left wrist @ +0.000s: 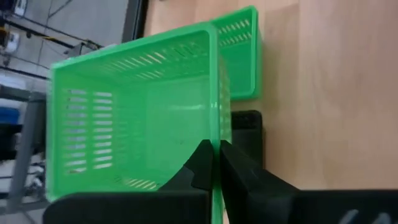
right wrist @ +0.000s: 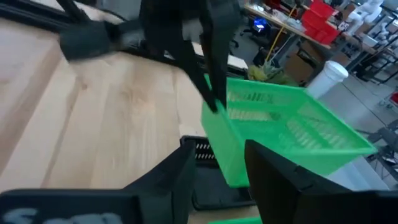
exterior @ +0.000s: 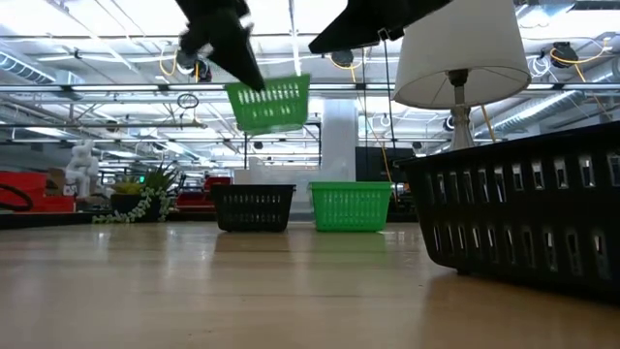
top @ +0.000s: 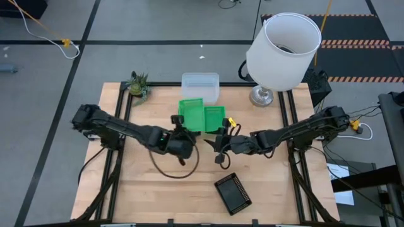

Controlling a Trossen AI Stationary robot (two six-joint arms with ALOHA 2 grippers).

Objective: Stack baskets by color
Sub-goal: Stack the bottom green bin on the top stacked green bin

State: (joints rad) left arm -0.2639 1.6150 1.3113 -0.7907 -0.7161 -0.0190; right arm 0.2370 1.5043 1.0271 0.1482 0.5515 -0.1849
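Nearest the front edge of the pale wooden surface (top: 158,195) a black slotted plastic basket (top: 233,192) lies alone, tilted against the edge line and well apart from everything else.

Further in, mid-surface, the left claw (left wrist: 214,163) is pressed together on the side wall of a bright green slotted plastic basket (top: 190,115), pinching it and carrying it tilted in the air; the low view shows this basket (exterior: 268,104) well clear of the wood. Under it, the wrist views show a second black slotted basket (left wrist: 247,144) standing on the surface. The right claw (right wrist: 219,163) sits just beside the lifted basket with its fingers spread on either side of the basket's near corner, gripping nothing.

Just beyond, a second green basket (top: 214,117) rests on the wood, well below the lifted one. Behind that, near the far edge, stand the clear see-through plastic baskets (top: 201,86), apparently nested already, though the count cannot be told.

By my judgement the task is partly done: the clear ones look gathered, the greens are being joined, and the blacks are still apart. A third green and a third black basket cannot be made out.
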